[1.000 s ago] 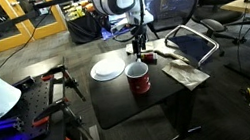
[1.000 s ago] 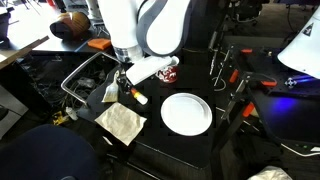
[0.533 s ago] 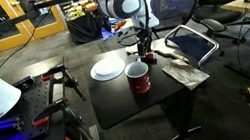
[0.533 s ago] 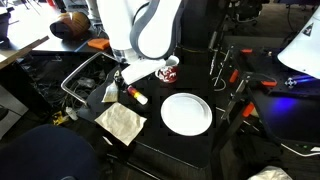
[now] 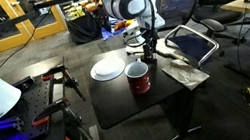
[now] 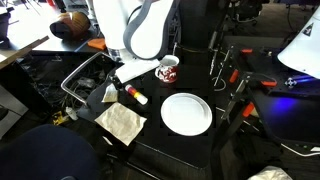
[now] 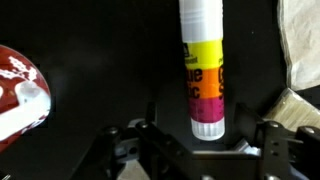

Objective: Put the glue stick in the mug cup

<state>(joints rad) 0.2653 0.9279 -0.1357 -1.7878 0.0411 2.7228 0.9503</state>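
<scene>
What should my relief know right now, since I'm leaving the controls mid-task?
Gripper: open, empty, fingers on either side of the glue stick, not closed on it.
Glue stick: lying flat on the black table, beside the napkin.
Mug cup: upright, near the white plate.
Done: gripper lined up over the stick.
Left: close on it, lift, carry it to the mug cup, release inside.

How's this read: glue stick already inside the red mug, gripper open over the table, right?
No. The glue stick lies on the table, outside the red mug, as the wrist view shows. The gripper is open over the table, as stated.
</scene>
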